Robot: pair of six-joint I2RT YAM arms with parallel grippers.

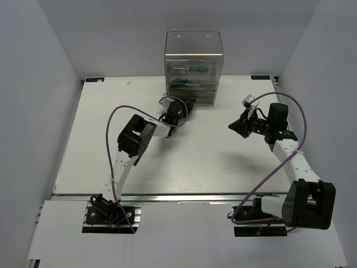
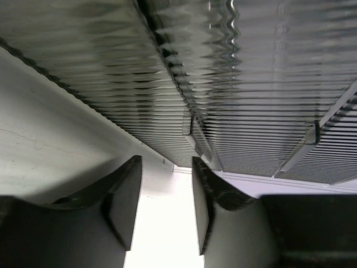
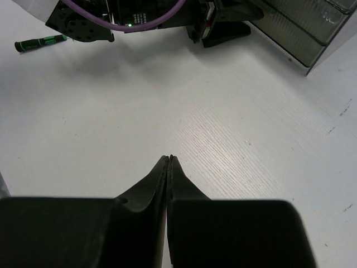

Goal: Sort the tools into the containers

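Overhead view: two robot arms are bolted at the near edge of a white table (image 1: 184, 167); each reaches away across it

The right gripper (image 1: 235, 127) is nearest, over bare tabletop at right of centre and pointing left; its own wrist camera shows the right gripper (image 3: 169, 159) with both black fingers pressed together tip to tip and nothing between them

Beyond those fingers in the same view is the left arm, with a purple cable (image 3: 128, 26) looping across it; a loose screwdriver (image 3: 39, 42) with a green-and-black handle lies flat on the table on the near side of that arm

Farther on, the left gripper (image 1: 188, 105) is at the foot of the transparent drawer box (image 1: 193, 44); its wrist camera shows the left gripper (image 2: 165, 206) with jaws spread partway and holding nothing, just below the ribbed fronts of the drawers (image 2: 251, 84)

The tall drawer box stands at the far edge of the table, centre; two green-handled screwdrivers (image 1: 192, 70) lie inside its upper drawers, one above the other
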